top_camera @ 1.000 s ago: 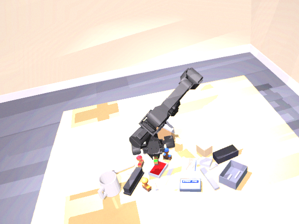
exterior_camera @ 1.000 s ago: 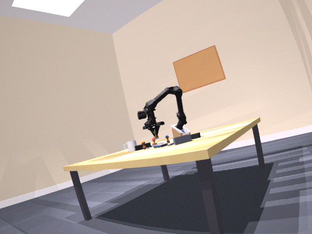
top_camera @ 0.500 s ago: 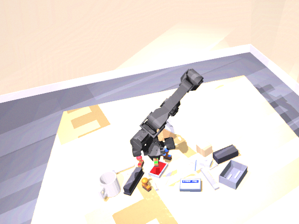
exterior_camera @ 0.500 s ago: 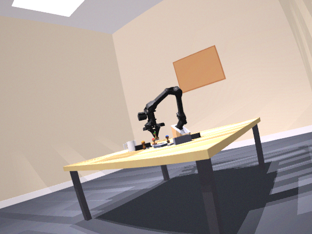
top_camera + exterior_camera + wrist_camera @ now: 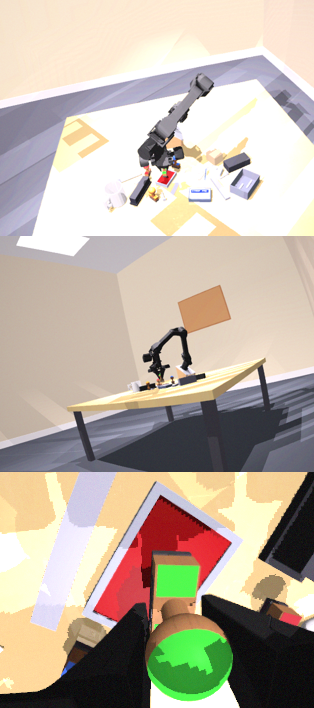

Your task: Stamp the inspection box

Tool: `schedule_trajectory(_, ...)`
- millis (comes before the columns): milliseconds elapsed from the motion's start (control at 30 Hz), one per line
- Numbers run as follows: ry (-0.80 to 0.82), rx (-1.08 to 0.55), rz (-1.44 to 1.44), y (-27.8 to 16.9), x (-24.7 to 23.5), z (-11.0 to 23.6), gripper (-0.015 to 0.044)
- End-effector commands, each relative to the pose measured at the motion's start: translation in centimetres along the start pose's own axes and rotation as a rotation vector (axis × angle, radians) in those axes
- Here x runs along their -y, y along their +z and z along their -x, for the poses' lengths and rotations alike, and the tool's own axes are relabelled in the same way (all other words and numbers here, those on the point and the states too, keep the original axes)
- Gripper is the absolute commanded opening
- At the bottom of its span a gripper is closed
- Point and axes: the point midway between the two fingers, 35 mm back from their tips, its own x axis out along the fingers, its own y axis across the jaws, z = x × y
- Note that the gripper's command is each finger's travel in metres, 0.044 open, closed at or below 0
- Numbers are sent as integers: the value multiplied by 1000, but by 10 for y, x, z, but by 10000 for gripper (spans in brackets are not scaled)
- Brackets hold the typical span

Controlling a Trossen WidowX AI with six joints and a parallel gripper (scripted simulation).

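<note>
1. the pass stamp, with its green knob and green block, is pinched upright in the hand, the black fingers pressing the wooden neck from both sides.
2. in the wrist view the stamp's green base sits over the red ink pad; whether it touches the pad's surface cannot be told.
3. from above, the stamp stands at the back-left part of the red pad, which lies in a pale frame on the tabletop.
4. a red-topped stamp stands just left of the pad, and a blue-topped stamp stands just behind it to the right.
5. a long black block lies left of the pad, with an orange-knobbed stamp beside its near end.
6. a white mug sits further left, near the tabletop's front.
7. a blue-and-white box labelled "stamp pad" lies to the right of the red pad, apart from it.
8. further right are a grey open tray, a dark block and a small tan box.
9. in the side view the arm arches over, the hand pointing straight down at the cluster of things.
</note>
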Motion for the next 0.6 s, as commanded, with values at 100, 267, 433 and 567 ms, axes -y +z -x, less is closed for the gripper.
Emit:
schedule_trajectory(100,6,1,-6,-1,-1,-6,0)
schedule_trajectory(267,7,1,-6,-1,-1,-9,0)
schedule_trajectory(433,7,1,-6,-2,-1,-12,0)
schedule_trajectory(567,7,1,-5,-2,-1,-15,0)
